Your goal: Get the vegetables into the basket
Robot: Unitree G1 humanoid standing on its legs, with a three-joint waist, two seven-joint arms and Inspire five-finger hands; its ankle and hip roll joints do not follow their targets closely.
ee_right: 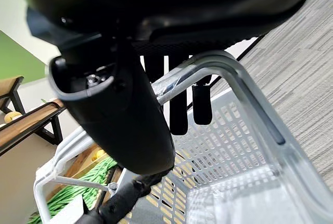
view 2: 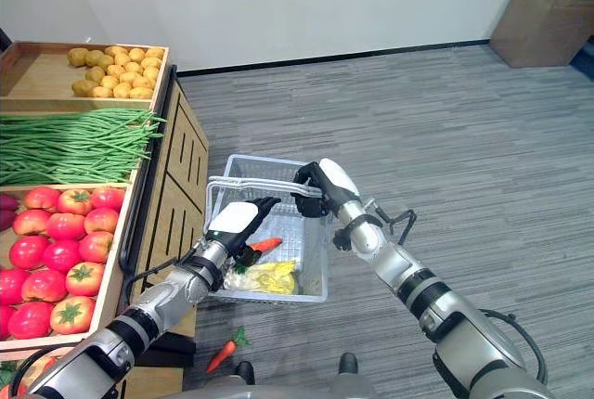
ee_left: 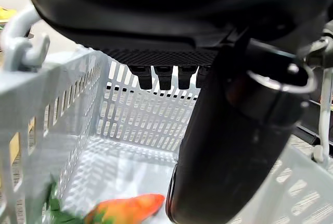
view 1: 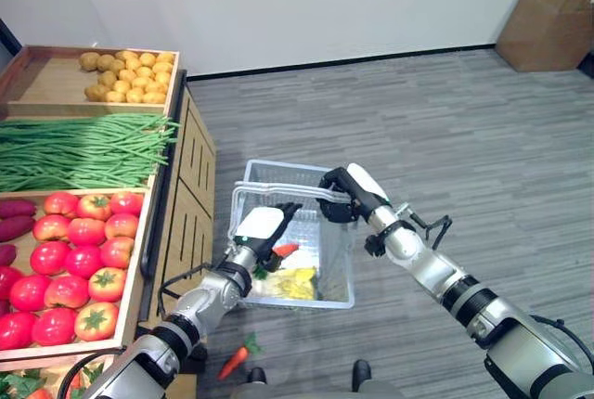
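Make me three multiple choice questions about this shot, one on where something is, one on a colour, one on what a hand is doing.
1. Where does the loose carrot lie?
A. on the floor in front of the basket
B. among the tomatoes
C. on the cardboard box

2. What colour is the basket?
A. red
B. pale grey
C. green

3. What is the right hand doing?
A. hanging open beside the basket
B. resting on the green beans
C. gripping the basket handle

Answers:
1 A, the carrot lies on the grey floor on the basket's near side.
2 B, its slotted walls are pale grey.
3 C, the right wrist view shows the fingers curled over the handle bar.
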